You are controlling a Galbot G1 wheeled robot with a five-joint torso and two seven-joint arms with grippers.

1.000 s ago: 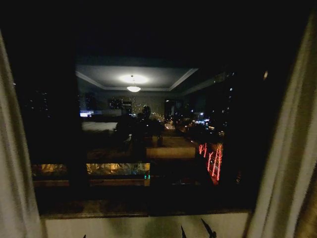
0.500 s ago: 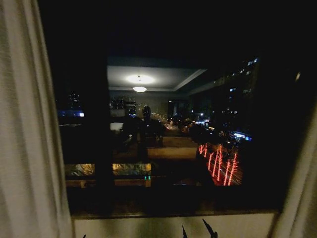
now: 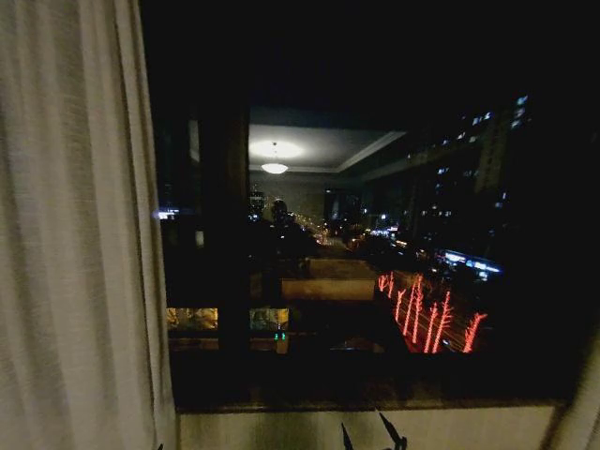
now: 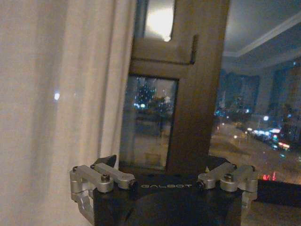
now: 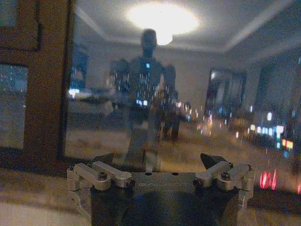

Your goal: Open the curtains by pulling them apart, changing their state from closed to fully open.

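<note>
Curtains point(image 3: 75, 234) hung bunched at the left edge of the window point(image 3: 375, 234), a sliver of fabric at the lower right corner; dark glass between lay bare, reflecting a ceiling lamp point(image 3: 274, 167); left gripper point(image 4: 164, 165) faced the brown window frame point(image 4: 197, 84) beside the left panel, fingers spread, holding nothing; right gripper point(image 5: 160, 162) faced the glass, fingers likewise spread and empty.

The head camera swings toward nine o'clock: the left curtain panel point(image 3: 75, 234) now fills more of the view, while the right panel point(image 3: 583, 412) slips to the four-o'clock edge.
</note>
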